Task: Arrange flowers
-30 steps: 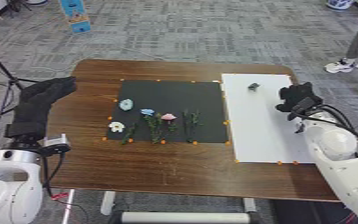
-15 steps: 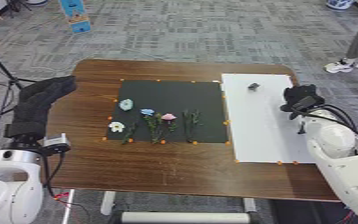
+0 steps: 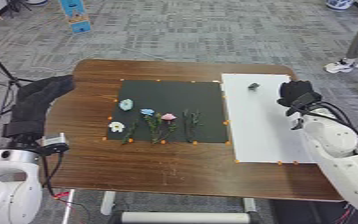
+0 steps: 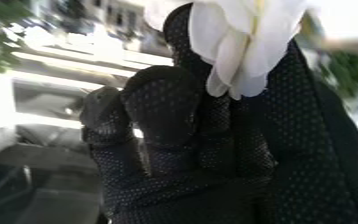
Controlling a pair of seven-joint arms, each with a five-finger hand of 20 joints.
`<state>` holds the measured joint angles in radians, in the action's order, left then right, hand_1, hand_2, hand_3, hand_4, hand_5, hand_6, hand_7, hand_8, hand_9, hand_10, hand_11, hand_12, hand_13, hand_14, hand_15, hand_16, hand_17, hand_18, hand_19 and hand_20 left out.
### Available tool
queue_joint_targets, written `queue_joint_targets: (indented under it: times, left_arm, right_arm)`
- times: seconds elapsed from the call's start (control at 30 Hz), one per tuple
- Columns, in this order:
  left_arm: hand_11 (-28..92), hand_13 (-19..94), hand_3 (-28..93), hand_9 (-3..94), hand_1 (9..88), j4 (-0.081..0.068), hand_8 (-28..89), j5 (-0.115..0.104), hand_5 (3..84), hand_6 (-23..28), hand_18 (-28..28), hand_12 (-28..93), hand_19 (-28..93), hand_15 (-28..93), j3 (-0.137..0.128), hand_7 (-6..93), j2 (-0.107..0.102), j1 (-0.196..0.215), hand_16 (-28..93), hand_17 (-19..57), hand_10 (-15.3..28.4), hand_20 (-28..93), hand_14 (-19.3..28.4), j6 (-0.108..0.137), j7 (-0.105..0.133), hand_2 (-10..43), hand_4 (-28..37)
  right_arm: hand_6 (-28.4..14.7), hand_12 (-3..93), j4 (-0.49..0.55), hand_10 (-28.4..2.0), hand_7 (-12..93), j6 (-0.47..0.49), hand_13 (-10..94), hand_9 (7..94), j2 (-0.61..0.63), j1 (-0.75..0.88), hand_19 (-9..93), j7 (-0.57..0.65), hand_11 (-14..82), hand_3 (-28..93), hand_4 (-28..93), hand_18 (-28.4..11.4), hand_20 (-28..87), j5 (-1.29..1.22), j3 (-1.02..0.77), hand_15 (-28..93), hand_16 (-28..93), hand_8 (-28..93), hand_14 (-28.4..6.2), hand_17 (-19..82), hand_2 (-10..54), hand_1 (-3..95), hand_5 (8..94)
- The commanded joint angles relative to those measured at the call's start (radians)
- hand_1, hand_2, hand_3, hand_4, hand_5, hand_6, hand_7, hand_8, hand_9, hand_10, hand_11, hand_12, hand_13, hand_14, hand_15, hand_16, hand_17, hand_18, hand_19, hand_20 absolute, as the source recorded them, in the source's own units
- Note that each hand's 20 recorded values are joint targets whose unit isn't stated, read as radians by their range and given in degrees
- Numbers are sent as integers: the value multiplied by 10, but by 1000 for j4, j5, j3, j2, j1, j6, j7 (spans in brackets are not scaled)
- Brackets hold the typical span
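Loose green stems point(image 3: 190, 127) lie beside pink-headed flower point(image 3: 167, 117) on black mat point(image 3: 167, 91): careless grab may snag neighbours. Left black-gloved hand point(image 3: 39, 97) empty. Right black-gloved hand point(image 3: 296, 93), by white sheet point(image 3: 255, 120), pinches white-petalled flower point(image 4: 245, 42): weak grip could drop it, hard squeeze bruise petals.

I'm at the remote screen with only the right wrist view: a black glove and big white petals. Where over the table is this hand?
Observer: The right hand is at the right-hand edge of the white sheet.
Operator: Oh, neat! And what's the other hand up to?
Observer: The left hand is raised off at the table's left side.
Operator: Is there another white flower anywhere?
Observer: Yes, one white flower lies by the left edge of the black mat.
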<state>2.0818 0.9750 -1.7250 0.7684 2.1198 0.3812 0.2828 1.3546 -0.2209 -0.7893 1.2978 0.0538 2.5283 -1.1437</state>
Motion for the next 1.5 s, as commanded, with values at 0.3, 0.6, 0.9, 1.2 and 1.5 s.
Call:
queue_joint_targets:
  times: [0.3,0.6,0.9,1.2,1.5]
  left_arm:
    - [208,397,723,517,283,3,-94,-9,514,24,130,104,126,169,-13,177,-13,-12,-3,61,128,178,144,0,-3,130,-264]
    - [208,396,723,516,283,-6,-94,-5,514,24,130,105,128,169,12,177,-21,-44,-3,58,129,178,144,-10,-11,129,-263]
    - [205,396,725,517,280,-17,-94,-1,514,24,129,102,125,166,32,176,-25,-71,-3,55,128,177,143,-18,-21,126,-263]
    - [204,394,726,515,279,-24,-94,7,514,24,129,101,124,162,59,175,-24,-99,-2,53,128,178,142,-30,-32,124,-262]
    - [205,393,727,515,279,-25,-93,8,514,23,129,102,123,161,69,176,-22,-112,-1,50,128,178,143,-27,-25,121,-262]
  right_arm:
    - [-1,357,213,-84,239,-79,809,874,43,-330,773,-215,217,488,-221,-227,656,-96,357,580,436,47,-54,395,-54,670,767]
    - [23,321,142,-75,258,38,797,888,-100,-393,784,-327,127,494,-241,-218,658,-13,437,611,446,-8,-53,385,-57,661,762]
    - [35,289,16,-61,272,131,788,882,-233,-362,788,-417,55,491,-248,-216,660,88,369,648,442,-44,-55,379,-53,657,753]
    - [40,271,-82,-68,287,153,784,873,-331,-314,793,-464,49,496,-253,-219,662,175,297,663,440,-46,-59,377,-49,649,745]
    - [44,251,-149,-65,291,140,784,866,-393,-281,795,-502,46,502,-252,-221,662,301,243,669,436,-55,-62,376,-49,641,744]
